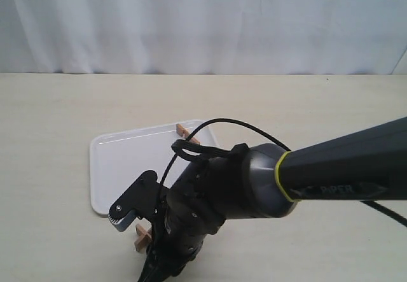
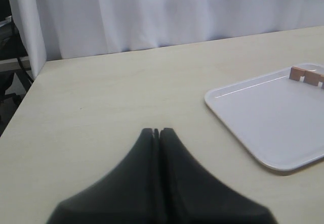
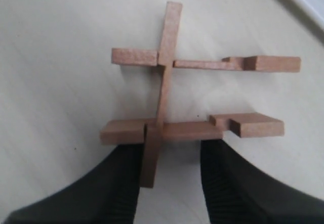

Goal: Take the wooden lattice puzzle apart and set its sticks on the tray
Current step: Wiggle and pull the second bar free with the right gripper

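Observation:
The wooden lattice puzzle [image 3: 195,95] lies on the table as three joined sticks, two parallel bars crossed by one. My right gripper [image 3: 169,150] is open just over it, and the cross stick's near end [image 3: 151,158] sits between the fingers, close to one of them. In the exterior view only a corner of the puzzle [image 1: 141,238] shows beside the right arm, just off the near edge of the white tray [image 1: 121,161]. One loose stick [image 1: 185,133] rests at the tray's far corner. My left gripper [image 2: 158,131] is shut and holds nothing, over bare table beside the tray [image 2: 263,123].
The right arm [image 1: 254,180] reaches across the middle and covers the tray's near right corner. A black cable [image 1: 241,124] loops over the tray's far edge. A white curtain [image 1: 203,21] hangs behind the table.

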`<state>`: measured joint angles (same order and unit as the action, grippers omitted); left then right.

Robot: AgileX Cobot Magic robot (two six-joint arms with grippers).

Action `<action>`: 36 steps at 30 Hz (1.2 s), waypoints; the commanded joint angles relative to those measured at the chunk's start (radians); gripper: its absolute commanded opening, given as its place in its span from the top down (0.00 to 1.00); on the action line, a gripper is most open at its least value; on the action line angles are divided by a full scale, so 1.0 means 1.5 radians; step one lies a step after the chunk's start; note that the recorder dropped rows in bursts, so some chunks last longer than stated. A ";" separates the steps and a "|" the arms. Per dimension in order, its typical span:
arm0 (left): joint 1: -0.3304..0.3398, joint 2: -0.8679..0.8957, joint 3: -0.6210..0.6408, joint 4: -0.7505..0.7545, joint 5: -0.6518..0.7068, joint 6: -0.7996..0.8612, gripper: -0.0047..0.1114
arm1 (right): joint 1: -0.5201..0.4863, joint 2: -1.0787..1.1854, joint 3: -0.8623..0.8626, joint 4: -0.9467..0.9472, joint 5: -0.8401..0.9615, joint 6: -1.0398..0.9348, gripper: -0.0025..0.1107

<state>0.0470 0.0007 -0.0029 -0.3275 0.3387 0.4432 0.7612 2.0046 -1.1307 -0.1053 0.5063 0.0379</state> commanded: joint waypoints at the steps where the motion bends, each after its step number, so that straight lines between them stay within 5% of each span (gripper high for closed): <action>1: -0.003 0.000 0.002 0.000 -0.008 0.001 0.96 | -0.004 0.002 0.001 -0.005 0.002 0.001 0.75; 6: -0.003 0.000 0.002 0.001 -0.008 0.001 0.96 | -0.004 0.002 0.001 -0.008 0.025 0.000 0.94; 36: -0.003 0.000 0.002 0.001 -0.008 0.001 0.96 | -0.004 -0.059 -0.005 -0.010 0.066 -0.013 0.94</action>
<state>0.0470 0.0007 -0.0029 -0.3275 0.3387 0.4432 0.7612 1.9468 -1.1307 -0.1092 0.5969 0.0317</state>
